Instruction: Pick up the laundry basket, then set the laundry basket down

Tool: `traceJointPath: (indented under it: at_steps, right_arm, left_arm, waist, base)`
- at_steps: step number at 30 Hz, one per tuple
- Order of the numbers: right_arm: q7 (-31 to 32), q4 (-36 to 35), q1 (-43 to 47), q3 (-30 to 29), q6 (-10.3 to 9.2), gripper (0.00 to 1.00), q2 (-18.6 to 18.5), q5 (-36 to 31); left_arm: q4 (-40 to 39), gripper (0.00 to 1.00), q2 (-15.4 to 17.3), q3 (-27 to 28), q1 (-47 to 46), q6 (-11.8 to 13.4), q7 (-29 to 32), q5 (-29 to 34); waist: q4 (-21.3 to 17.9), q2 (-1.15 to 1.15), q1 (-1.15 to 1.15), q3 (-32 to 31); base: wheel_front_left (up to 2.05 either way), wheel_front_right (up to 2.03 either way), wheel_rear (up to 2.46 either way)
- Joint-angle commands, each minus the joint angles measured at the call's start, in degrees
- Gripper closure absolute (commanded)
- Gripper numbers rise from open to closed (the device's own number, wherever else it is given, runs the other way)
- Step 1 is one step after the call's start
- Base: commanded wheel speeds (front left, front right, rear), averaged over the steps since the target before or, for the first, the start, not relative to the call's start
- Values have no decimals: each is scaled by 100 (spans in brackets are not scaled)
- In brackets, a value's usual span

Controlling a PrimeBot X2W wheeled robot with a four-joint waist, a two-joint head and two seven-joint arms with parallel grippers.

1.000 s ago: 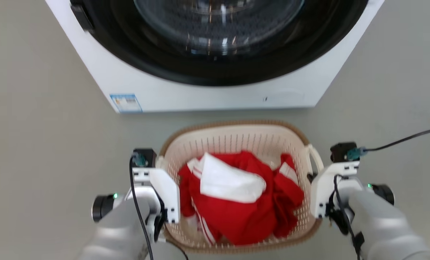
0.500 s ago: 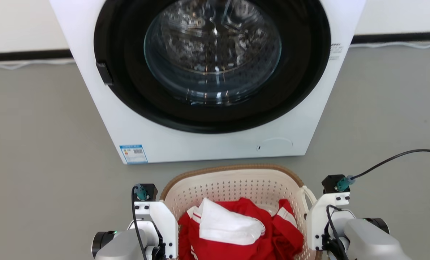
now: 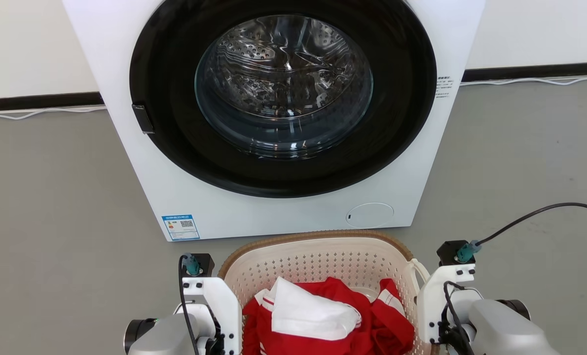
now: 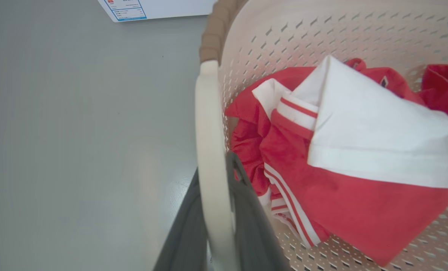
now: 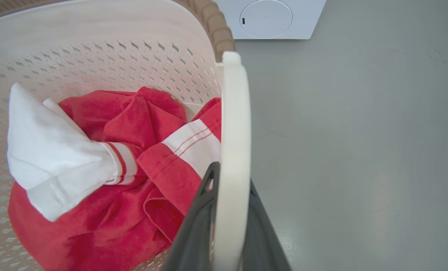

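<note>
The cream perforated laundry basket [image 3: 318, 261], brown-rimmed, holds red-and-white clothes [image 3: 323, 320]; left tool [image 4: 214, 177] and right tool [image 5: 231, 177] each pinch 1 handle [image 5: 234, 113].

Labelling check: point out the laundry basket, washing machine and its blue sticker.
laundry basket [image 3: 318, 261], head view, perforated far wall.
washing machine [image 3: 283, 217], head view, white front panel.
blue sticker [image 3: 180, 227], head view, its middle.
</note>
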Motion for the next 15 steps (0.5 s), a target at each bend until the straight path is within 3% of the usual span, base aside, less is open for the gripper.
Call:
traceJointPath:
  at_steps: [1,15]
  right_arm:
    - [-29,-113,-45,37,42,100,142,-89]
    - [-30,-113,-28,27,42,100,144,-61]
  left_arm:
    - [-61,100,-3,58,-185,-109,-10,-18]
    - [8,100,-3,27,-188,-128,3,-60]
  waist:
    - [2,0,0,-3]
    - [-42,0,0,-3]
  base:
    - [0,0,0]
    - [0,0,0]
